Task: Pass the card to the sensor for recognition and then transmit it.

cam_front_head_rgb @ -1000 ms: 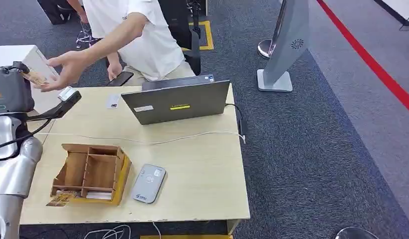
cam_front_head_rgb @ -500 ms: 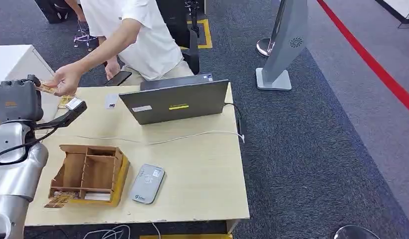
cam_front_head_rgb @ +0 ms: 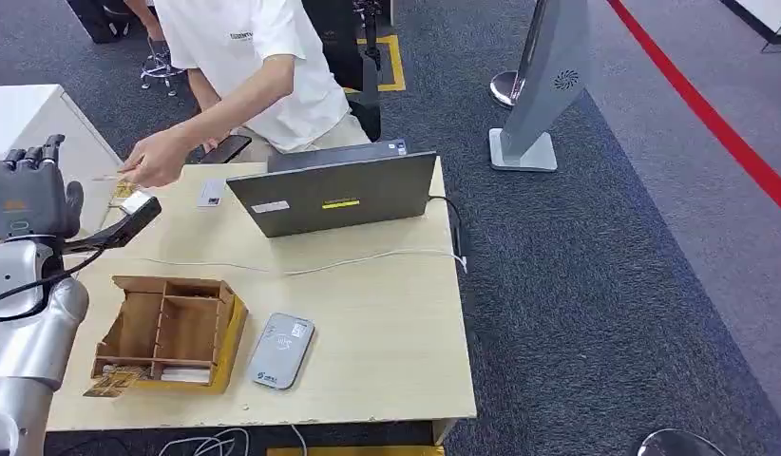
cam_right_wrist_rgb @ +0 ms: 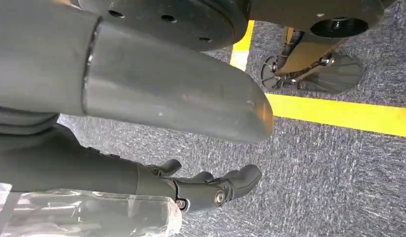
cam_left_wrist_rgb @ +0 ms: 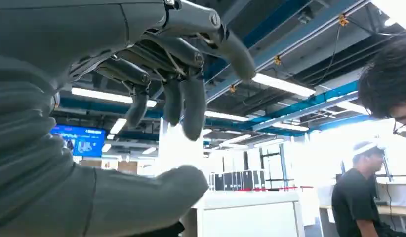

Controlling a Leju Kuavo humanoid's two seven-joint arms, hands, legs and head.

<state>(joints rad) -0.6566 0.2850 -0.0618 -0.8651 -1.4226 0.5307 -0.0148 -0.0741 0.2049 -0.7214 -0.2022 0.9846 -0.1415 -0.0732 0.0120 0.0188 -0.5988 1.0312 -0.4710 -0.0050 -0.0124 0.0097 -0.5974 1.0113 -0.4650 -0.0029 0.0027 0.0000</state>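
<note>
I am holding my left hand [cam_front_head_rgb: 30,195] raised, fingers apart and empty; the card [cam_front_head_rgb: 114,177], pinched in the person's hand [cam_front_head_rgb: 159,158], is lying just right of it, edge-on.

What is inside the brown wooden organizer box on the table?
The wooden organizer box has several compartments. The larger ones look bare; the front slot holds something white, probably cards. A brownish card pokes out at its front corner. Its dividers hide some corners.

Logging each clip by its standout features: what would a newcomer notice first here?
First the robot's raised left hand at the table's far left, fingers apart and holding nothing. Just beyond it, a person's hand reaches in with a card. On the wooden table, an open laptop stands behind a wooden card organizer and a grey card reader.
</note>
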